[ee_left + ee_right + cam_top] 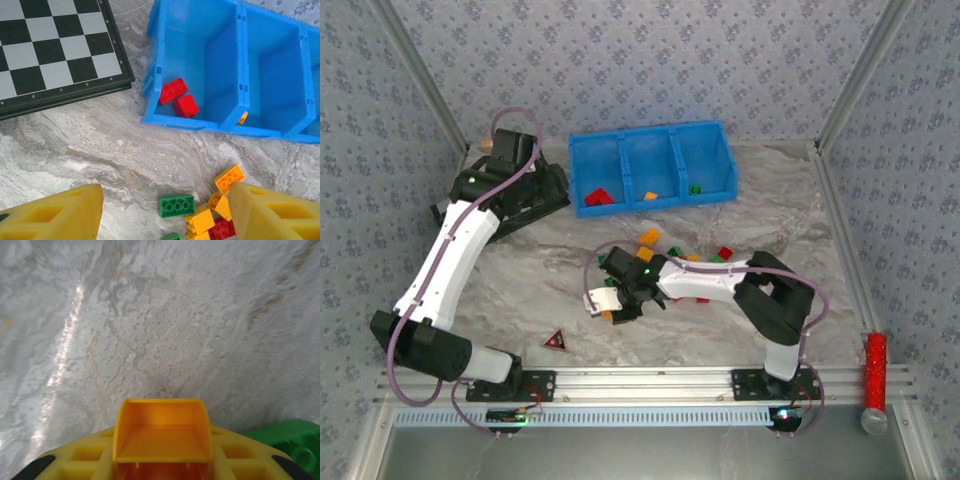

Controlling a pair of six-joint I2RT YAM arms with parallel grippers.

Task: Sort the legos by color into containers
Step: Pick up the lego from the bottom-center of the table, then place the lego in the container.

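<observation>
Right pincer clamps an orange lego over bare worktop; left pincer, jaws apart, hovers near the front edge of the blue tray.

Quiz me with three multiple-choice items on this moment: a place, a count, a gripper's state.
1. Seen from above, the checkered board lies: A left of the blue tray; B right of it; C inside it.
2. Red bricks in the tray's left compartment: A none; B two; C five.
3. The right gripper is: A open and empty; B half open over the tray; C shut on an orange brick.
Answers: A, the board sits off the tray's left end; B, the left wrist view shows two; C, an orange brick sits clamped in its grip.
</observation>
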